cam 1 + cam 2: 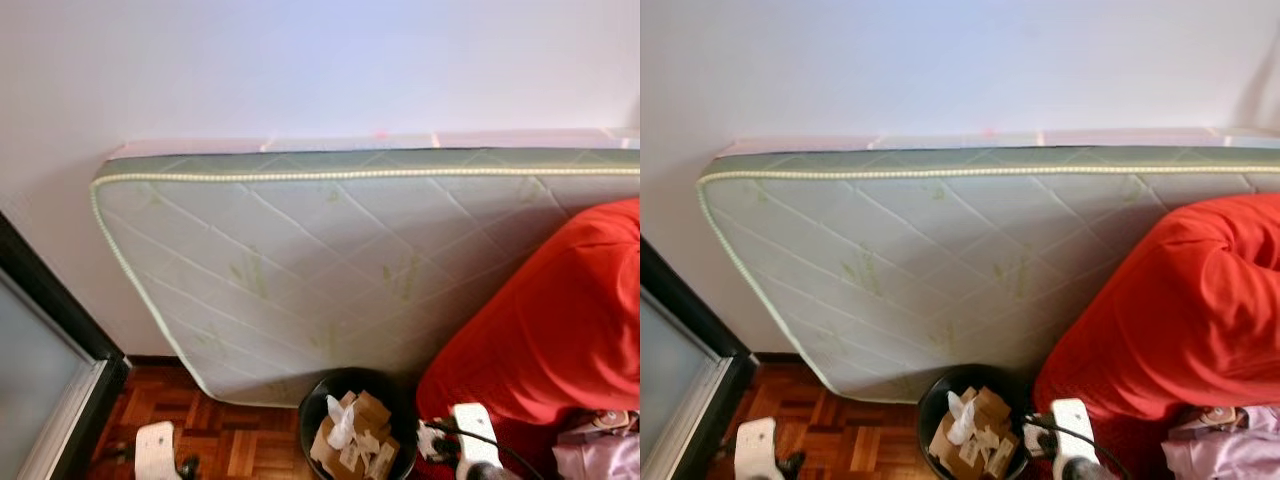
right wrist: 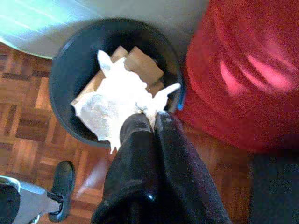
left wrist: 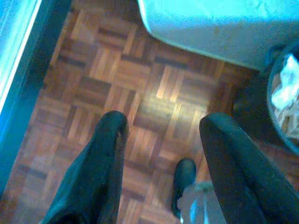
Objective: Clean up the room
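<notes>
A crumpled white tissue point(image 2: 117, 100) is pinched between the right gripper's point(image 2: 148, 117) closed black fingers above the round black bin point(image 2: 65, 65) of cardboard scraps; at nine o'clock, the left gripper point(image 3: 161, 123) is held spread over parquet.

A crumpled white tissue point(image 2: 119, 100) hangs pinched in the right pincer point(image 2: 152, 119) above a black round bin point(image 2: 70, 65) holding brown cardboard scraps point(image 2: 142, 63) on the parquet floor point(image 3: 140, 93).
</notes>
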